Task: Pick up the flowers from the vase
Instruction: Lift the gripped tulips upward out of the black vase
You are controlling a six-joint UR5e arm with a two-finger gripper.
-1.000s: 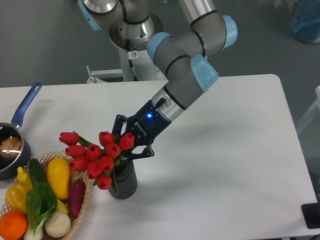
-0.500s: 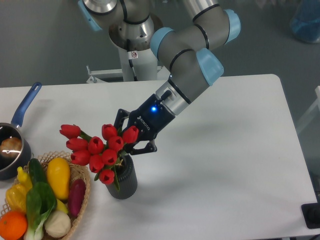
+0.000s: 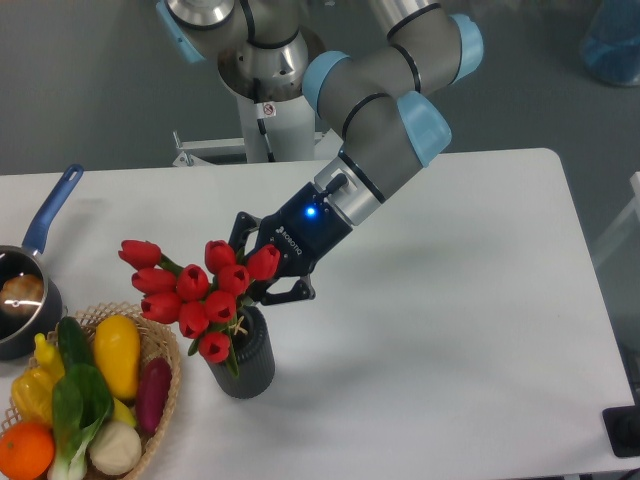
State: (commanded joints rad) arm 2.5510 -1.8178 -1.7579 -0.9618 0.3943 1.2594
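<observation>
The flowers (image 3: 195,292), a bunch of red tulips with green leaves, lean to the left over the mouth of the vase (image 3: 250,360), a small dark grey ribbed cylinder near the table's front left. Their stems still reach into the vase. My gripper (image 3: 262,272) comes in from the upper right and is shut on the flowers just above the vase's mouth. Its fingertips are partly hidden behind the blooms.
A wicker basket (image 3: 165,400) with yellow, green, purple and orange vegetables sits at the front left, right beside the vase. A blue-handled saucepan (image 3: 25,290) stands at the left edge. The arm's base (image 3: 265,110) is at the back.
The gripper and the flowers have risen a little; the blooms now stand higher above the vase. The vase has not moved.
</observation>
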